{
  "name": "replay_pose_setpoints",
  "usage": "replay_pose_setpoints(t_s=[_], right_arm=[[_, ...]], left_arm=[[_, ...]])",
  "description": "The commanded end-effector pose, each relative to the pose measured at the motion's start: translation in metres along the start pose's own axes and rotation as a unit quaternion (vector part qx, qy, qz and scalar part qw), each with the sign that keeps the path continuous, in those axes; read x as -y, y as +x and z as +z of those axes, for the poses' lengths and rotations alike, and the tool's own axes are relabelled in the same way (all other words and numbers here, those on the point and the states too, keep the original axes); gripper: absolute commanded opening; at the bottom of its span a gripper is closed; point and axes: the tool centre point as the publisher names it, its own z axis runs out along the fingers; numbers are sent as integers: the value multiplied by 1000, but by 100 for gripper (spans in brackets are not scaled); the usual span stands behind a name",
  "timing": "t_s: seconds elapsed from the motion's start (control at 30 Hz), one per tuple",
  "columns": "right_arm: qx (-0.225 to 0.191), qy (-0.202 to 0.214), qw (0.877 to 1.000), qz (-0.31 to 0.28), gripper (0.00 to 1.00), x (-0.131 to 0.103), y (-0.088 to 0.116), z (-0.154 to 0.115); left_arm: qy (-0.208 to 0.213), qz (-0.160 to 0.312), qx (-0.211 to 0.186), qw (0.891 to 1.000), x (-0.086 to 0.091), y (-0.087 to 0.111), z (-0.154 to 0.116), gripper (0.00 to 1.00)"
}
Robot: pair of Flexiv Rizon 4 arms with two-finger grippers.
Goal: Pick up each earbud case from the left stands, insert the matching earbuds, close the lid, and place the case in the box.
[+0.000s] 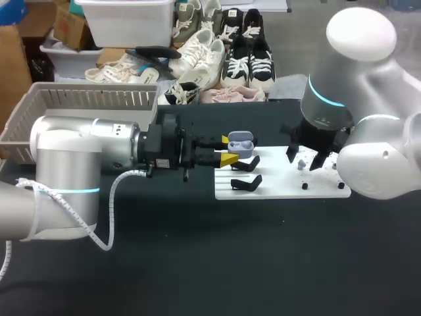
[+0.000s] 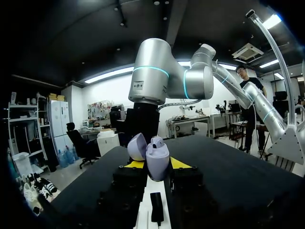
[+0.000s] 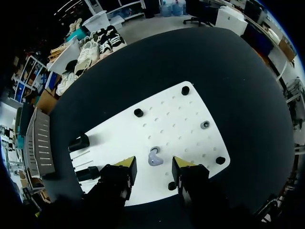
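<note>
- My left jaws are pinching the lavender earbud case (image 2: 155, 155) from both sides, its lid standing open, beside the black stands (image 1: 245, 172).
- My right jaws are hanging spread over the white board (image 3: 186, 119), and the lavender earbud (image 3: 153, 158) is lying under their gap.
- I am judging my right arm the nearer one. A straight descent looks likely to bracket the earbud, with the case waiting well apart.
</note>
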Motion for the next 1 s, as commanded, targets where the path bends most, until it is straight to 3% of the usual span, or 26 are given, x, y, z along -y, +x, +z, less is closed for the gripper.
replay_pose_setpoints(t_s=[0.03, 0.33, 0.47, 0.8, 0.93, 1.0], right_arm=[[3, 0, 1000, 0, 44, 0, 2, 3], [2, 0, 1000, -1, 39, 0, 1, 6], [1, -1, 1000, -1, 26, 0, -1, 7], [0, 3, 1000, -2, 25, -2, 0, 9], [1, 5, 1000, -3, 20, -2, 0, 10], [1, 6, 1000, -2, 12, -2, 0, 10]], left_arm=[[-2, 1, 0, 1000, 0, 0, 1, 0], [-2, 1, 0, 1000, 0, 0, 1, 0], [-2, 1, 0, 1000, 0, 0, 1, 0], [-2, 1, 0, 1000, 0, 0, 1, 0], [-2, 1, 0, 1000, 0, 0, 1, 0], [-2, 1, 0, 1000, 0, 0, 1, 0]])
